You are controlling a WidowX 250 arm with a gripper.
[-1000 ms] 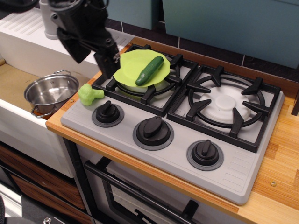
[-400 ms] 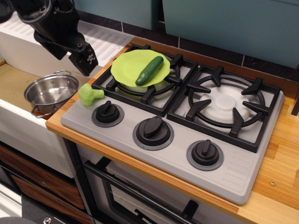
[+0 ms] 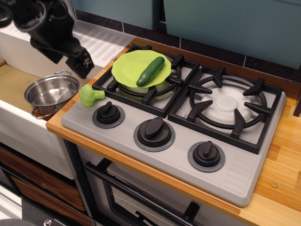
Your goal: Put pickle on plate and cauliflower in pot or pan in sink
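On plate [image 3: 126,70]: pickle [image 3: 150,71]. Cauliflower [image 3: 90,94] left of stove, outside pot [image 3: 51,93]. Gripper [image 3: 83,64] above, grasp state unclear.

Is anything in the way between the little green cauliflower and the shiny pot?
Nothing visible. The cauliflower sits on the stove's left corner, and the pot stands open in the sink just beside it. The gripper hangs above them, not between.
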